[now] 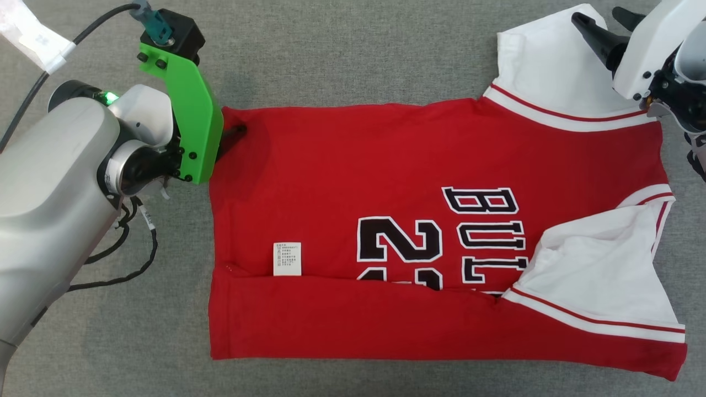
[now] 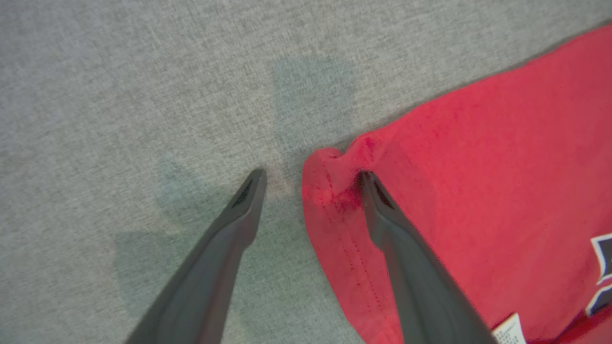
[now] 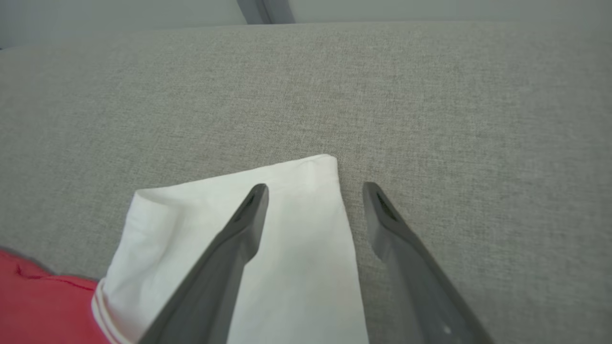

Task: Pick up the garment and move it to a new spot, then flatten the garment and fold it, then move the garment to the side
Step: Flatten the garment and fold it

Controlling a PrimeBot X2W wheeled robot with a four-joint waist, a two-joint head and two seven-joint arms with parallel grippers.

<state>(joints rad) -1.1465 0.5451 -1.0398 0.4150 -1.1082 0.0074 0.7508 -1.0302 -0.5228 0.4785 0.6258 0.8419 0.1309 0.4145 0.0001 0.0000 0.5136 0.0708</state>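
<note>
Grey woven fabric surface (image 1: 353,49) everywhere we look, and the garment (image 1: 342,160) is spread across the middle of it; hem end toward our left, shoulder end toward our right. It's lying pretty flat, front side up. The long edge nearest us is folded up over the body, so that flap covers the bottom of the black number (image 1: 400,240) and the tail of the "BUL..." lettering (image 1: 485,231); the little white label (image 1: 287,258) sits right at the fold line. The near sleeve (image 1: 595,270) is turned in over the chest, white with its red stripes along the edge. The far sleeve (image 1: 546,60) sticks out flat onto the grey.

Left gripper (image 2: 311,176) is at the far hem corner, jaws apart and clamped on nothing; one finger is down by the bare grey cloth, the other presses into the red fabric just inside the corner, and the corner is bunched up a bit between them. From the head view, the green bracket (image 1: 187,110) on that wrist hides most of the fingers.

Right gripper (image 3: 315,187) is over at the far sleeve, jaws wide apart too and empty; one finger is above the white cloth, the other above the grey beside the sleeve's edge, so it straddles that outer corner. We can't tell whether those tips actually touch anything.
</note>
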